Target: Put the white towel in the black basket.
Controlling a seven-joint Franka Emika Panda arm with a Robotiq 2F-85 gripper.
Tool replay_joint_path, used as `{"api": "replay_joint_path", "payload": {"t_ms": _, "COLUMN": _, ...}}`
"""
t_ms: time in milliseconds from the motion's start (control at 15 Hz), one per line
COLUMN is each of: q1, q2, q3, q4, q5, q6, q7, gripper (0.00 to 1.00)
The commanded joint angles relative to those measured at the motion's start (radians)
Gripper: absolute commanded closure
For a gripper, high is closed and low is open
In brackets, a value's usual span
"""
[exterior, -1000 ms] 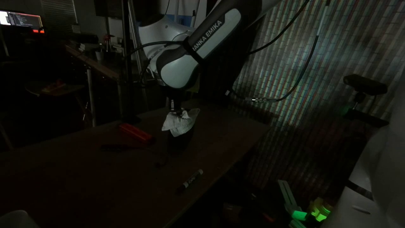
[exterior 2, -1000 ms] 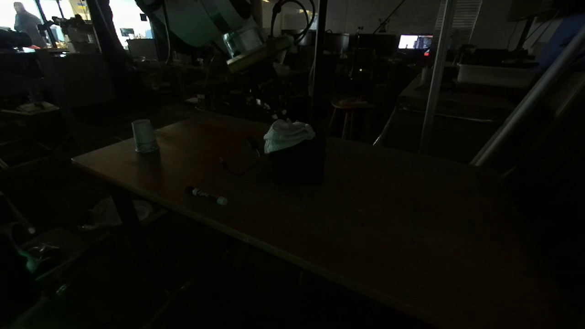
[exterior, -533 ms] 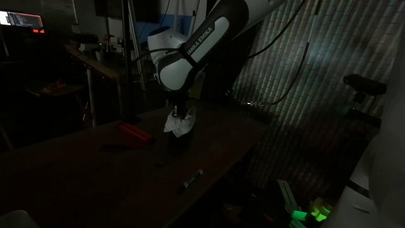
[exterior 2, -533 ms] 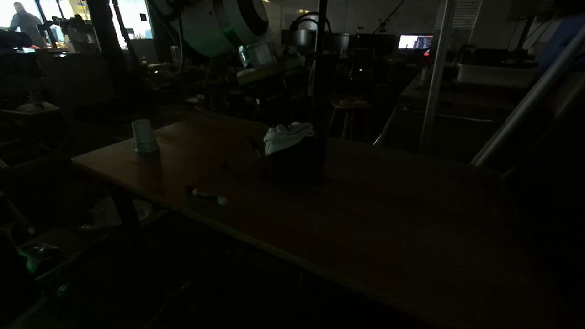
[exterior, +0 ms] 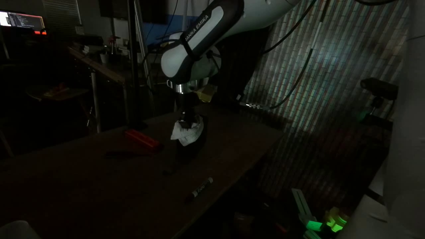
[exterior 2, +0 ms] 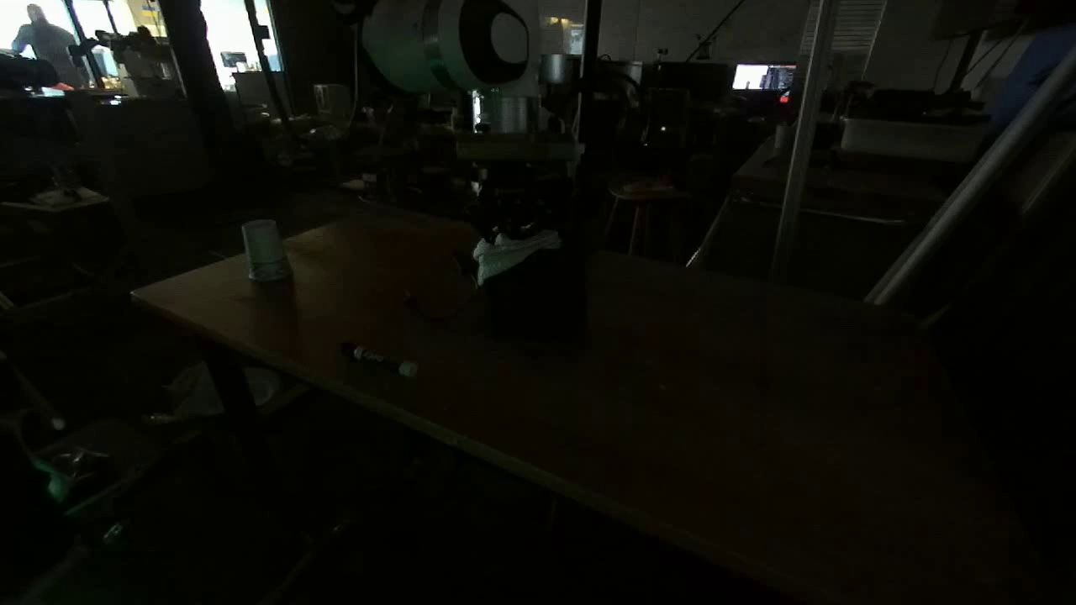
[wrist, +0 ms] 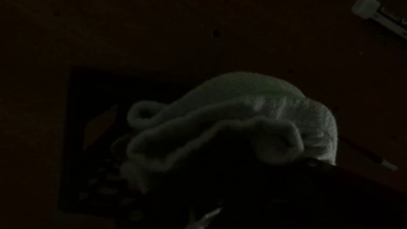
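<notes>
The room is very dark. The white towel (exterior: 186, 136) lies bunched over the top of the black basket (exterior: 194, 152), partly draped over its rim. Both also show in an exterior view, the towel (exterior 2: 514, 255) above the basket (exterior 2: 538, 307). My gripper (exterior: 186, 124) points down with its tips at the towel's top, touching or pressed into its folds. In the wrist view the folded towel (wrist: 254, 87) covers much of the basket (wrist: 67, 171), whose one end shows bare. The gripper's fingers are lost in darkness, so their opening does not show.
A marker (exterior: 201, 188) lies near the table edge. A red object (exterior: 142, 139) and a dark tool (exterior: 121, 154) lie beyond the basket. A pale cup (exterior 2: 266, 250) stands near a table corner. A thin cable (exterior 2: 441, 315) lies beside the basket.
The arm has swung to a more upright wrist and the gripper has come down onto the towel. The basket and towel have shifted slightly, and the towel sits a little lower.
</notes>
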Motion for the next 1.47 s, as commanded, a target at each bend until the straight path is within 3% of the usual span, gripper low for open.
{"api": "replay_joint_path", "payload": {"t_ms": 0, "q1": -0.054, "q2": 0.051, "q3": 0.036, "q4": 0.068, "q5": 0.165, "q6": -0.085, "q7": -0.142, "gripper": 1.00}}
{"api": "replay_joint_path", "payload": {"t_ms": 600, "q1": -0.117, "q2": 0.078, "q3": 0.015, "q4": 0.169, "q5": 0.337, "q6": -0.224, "q7": -0.245, "gripper": 1.00}}
{"api": "replay_joint_path", "payload": {"t_ms": 1067, "q1": -0.096, "q2": -0.076, "q3": 0.001, "q4": 0.076, "q5": 0.311, "q6": -0.169, "q7": -0.219, "gripper": 0.99}}
{"api": "replay_joint_path", "payload": {"t_ms": 1400, "q1": -0.046, "q2": -0.184, "q3": 0.006, "q4": 0.021, "q5": 0.280, "q6": -0.167, "q7": -0.213, "gripper": 0.99}}
